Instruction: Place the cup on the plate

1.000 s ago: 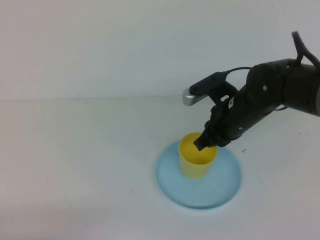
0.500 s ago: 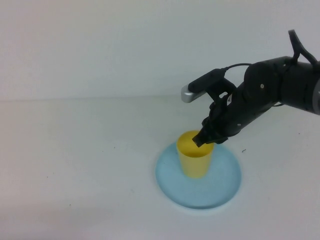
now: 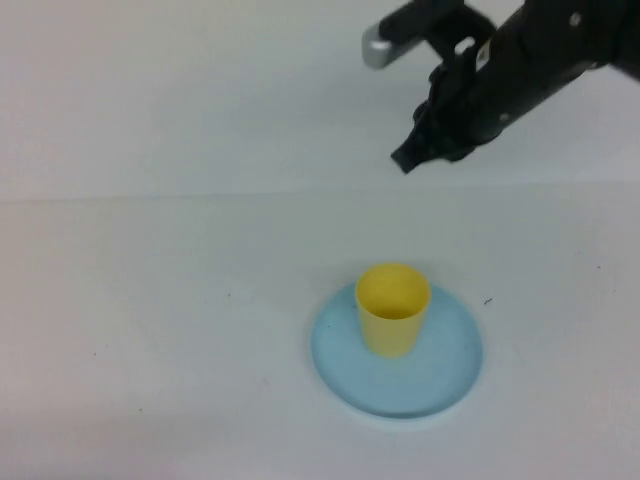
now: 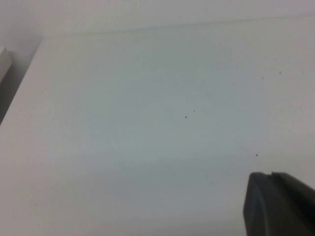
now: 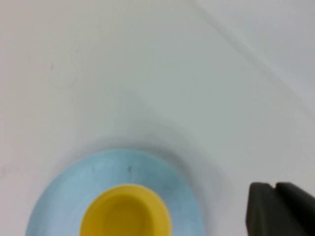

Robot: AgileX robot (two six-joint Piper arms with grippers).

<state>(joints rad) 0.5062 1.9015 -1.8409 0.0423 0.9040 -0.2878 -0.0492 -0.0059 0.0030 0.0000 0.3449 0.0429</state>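
The yellow cup (image 3: 393,308) stands upright on the light blue plate (image 3: 450,375), near the plate's middle. My right gripper (image 3: 410,157) hangs high above and a little behind the cup, apart from it, fingers shut and holding nothing. Its wrist view looks down on the cup (image 5: 125,211) and the plate (image 5: 64,196), with the closed right gripper (image 5: 273,186) off to one side. My left gripper (image 4: 270,174) is out of the high view. In its wrist view it is shut over bare white table.
The white table (image 3: 150,300) meets a white wall along a line behind the plate. A pale block (image 4: 4,61) sits past the table's edge in the left wrist view.
My right gripper has let go of the cup's rim and risen well above it. The cup stays standing on the plate.
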